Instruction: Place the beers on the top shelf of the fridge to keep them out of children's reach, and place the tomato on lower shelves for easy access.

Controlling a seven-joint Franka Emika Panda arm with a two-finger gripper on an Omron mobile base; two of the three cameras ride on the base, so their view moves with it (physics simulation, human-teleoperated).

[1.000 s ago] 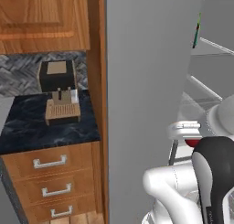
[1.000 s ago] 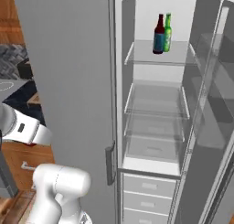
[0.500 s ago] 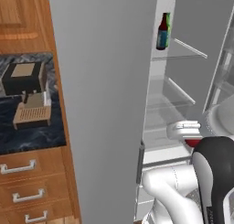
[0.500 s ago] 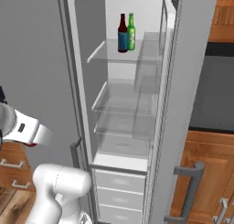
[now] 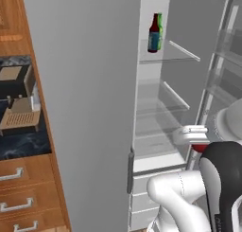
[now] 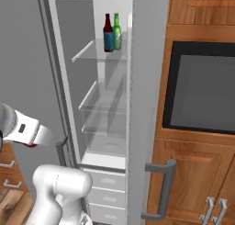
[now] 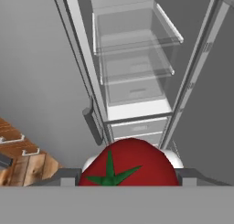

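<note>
Tomato, glossy red with green star calyx, sits between the jaws.

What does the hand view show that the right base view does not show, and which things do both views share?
Only the hand view: the green stem star of the tomato sitting between the fingertips of the end effector.

Only the right base view: the brown beer bottle and the green beer bottle, upright side by side on the top shelf, plus a dark oven window in the wooden cabinets.

Both: the red tomato, just a sliver of it in the right base view, and the open fridge with its lower shelves and drawers.
</note>
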